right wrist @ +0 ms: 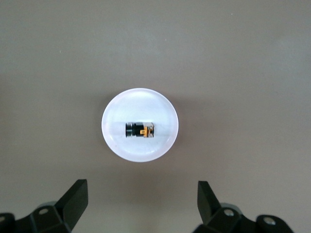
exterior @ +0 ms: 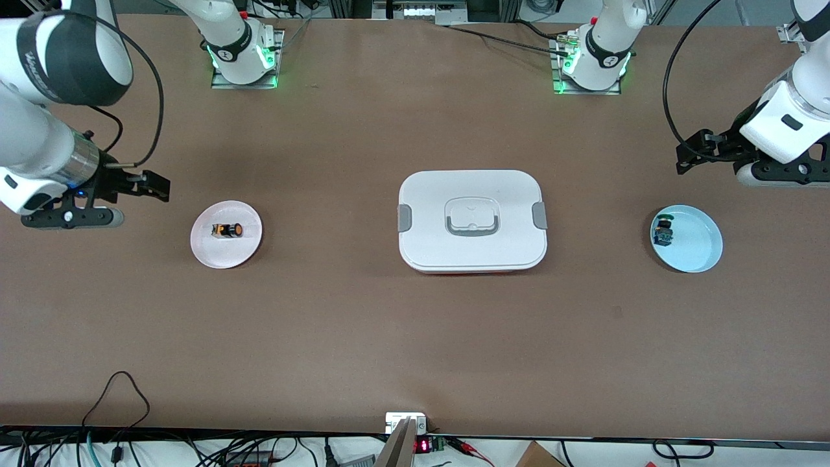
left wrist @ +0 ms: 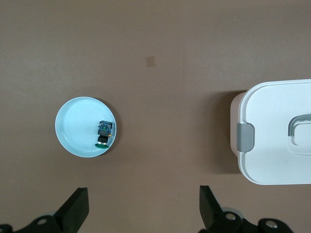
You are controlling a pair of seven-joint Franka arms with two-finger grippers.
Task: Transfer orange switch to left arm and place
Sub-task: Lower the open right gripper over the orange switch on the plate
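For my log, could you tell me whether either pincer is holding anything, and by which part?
Nothing is held. Both pincers, left and right, are open and empty; the orange switch lies on its pink plate.

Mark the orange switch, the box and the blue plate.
orange switch (exterior: 227, 230): front view, middle of its body.
box (exterior: 425, 220): front view, bare lid beside the handle.
blue plate (exterior: 697, 240): front view, bare inner surface.

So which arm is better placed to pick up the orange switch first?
Right, most likely. The orange switch lies on the pink plate at that arm's end, beside the open right tool. The left tool waits by the blue plate.
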